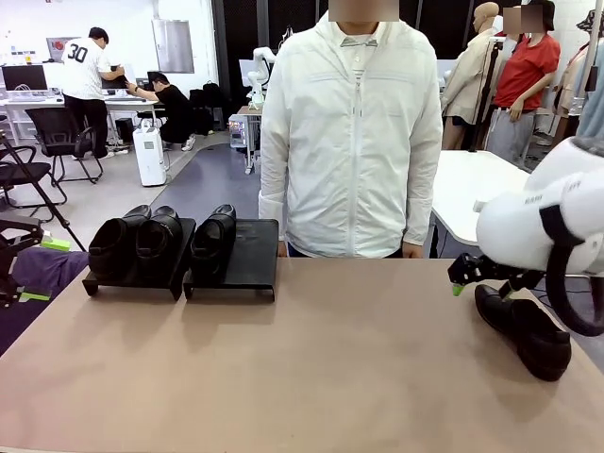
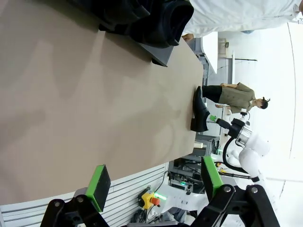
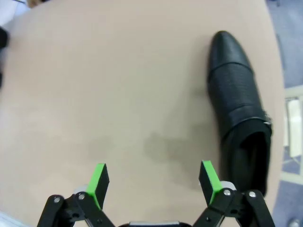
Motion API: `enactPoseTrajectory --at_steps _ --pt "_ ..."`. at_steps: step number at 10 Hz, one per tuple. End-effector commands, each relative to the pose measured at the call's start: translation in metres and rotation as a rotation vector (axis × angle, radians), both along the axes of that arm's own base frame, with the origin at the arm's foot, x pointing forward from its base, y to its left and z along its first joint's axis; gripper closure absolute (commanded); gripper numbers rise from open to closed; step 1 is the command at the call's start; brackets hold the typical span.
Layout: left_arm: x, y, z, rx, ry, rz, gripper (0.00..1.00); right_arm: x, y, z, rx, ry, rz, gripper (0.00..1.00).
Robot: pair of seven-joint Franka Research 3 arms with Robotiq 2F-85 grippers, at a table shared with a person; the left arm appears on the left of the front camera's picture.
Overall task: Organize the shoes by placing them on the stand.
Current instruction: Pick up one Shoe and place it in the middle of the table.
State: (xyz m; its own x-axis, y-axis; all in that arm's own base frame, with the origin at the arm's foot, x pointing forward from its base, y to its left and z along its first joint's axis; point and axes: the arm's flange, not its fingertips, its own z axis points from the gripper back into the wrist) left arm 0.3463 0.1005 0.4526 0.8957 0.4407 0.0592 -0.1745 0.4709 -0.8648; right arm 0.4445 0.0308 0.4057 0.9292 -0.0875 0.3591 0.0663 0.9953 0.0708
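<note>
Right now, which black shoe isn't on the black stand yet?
The glossy black leather shoe lying on the tan table beside the right gripper. The other three sit on the matte-black sloped stand.

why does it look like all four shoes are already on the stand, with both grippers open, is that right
Not quite: three shoes sit on the stand; the fourth shoe lies on the table near the right gripper, as the front view shows. Both grippers are open, the left gripper too.

Stand [image 1: 247, 269] at ten o'clock on tabletop [image 1: 311, 368]: two shoes [image 1: 137, 241] on left tray, one [image 1: 212, 241] on right. Fourth shoe [image 1: 524, 330] at three o'clock, near edge, right tool [image 1: 460, 280] just beside.
</note>
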Motion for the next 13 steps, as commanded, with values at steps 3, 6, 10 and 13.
enactPoseTrajectory --at_steps 3,6,10,13 --pt "-0.001 0.001 0.001 -0.015 -0.014 -0.005 0.0 0.0 -0.017 -0.002 -0.049 0.051 -0.046 0.0" --pt "-0.001 0.001 0.001 -0.015 -0.014 -0.005 0.0 0.018 -0.023 -0.002 -0.278 0.192 0.006 0.0" --pt "-0.001 0.001 0.001 -0.015 -0.014 -0.005 0.0 0.032 -0.036 -0.03 -0.206 0.232 0.055 0.0" --pt "-0.001 0.001 0.001 -0.015 -0.014 -0.005 0.0 0.048 -0.048 -0.063 -0.156 0.306 0.059 0.0"
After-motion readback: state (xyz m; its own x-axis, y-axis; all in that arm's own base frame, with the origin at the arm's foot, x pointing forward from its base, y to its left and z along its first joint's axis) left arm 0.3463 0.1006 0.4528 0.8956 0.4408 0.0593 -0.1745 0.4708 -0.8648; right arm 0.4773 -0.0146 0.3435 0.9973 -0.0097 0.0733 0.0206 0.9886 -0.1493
